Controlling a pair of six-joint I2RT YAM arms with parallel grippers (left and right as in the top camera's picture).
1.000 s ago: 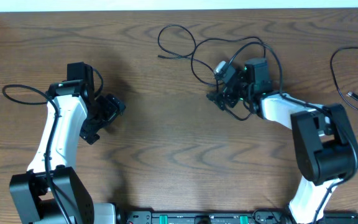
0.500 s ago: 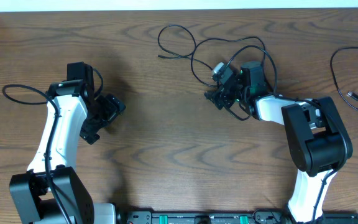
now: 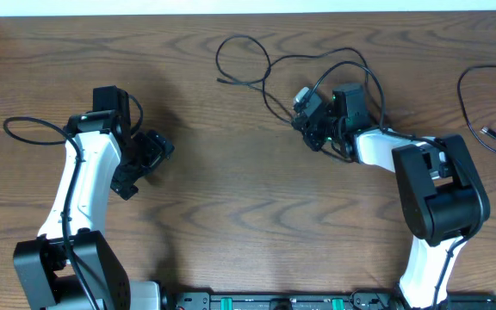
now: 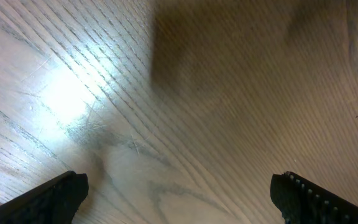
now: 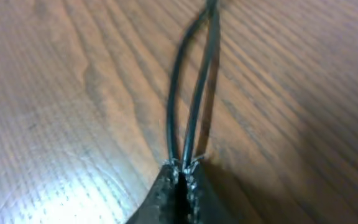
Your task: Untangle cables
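Our right tool clamps two strands of the cables; the left tool, well left of them, stands apart. Next, likely, we draw that loop clear.

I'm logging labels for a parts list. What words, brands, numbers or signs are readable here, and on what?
None can be read.
No print shows on the cables, table, left pincer or right pincer.
The black strip with green parts at the overhead view's bottom edge: any marks too small to read.
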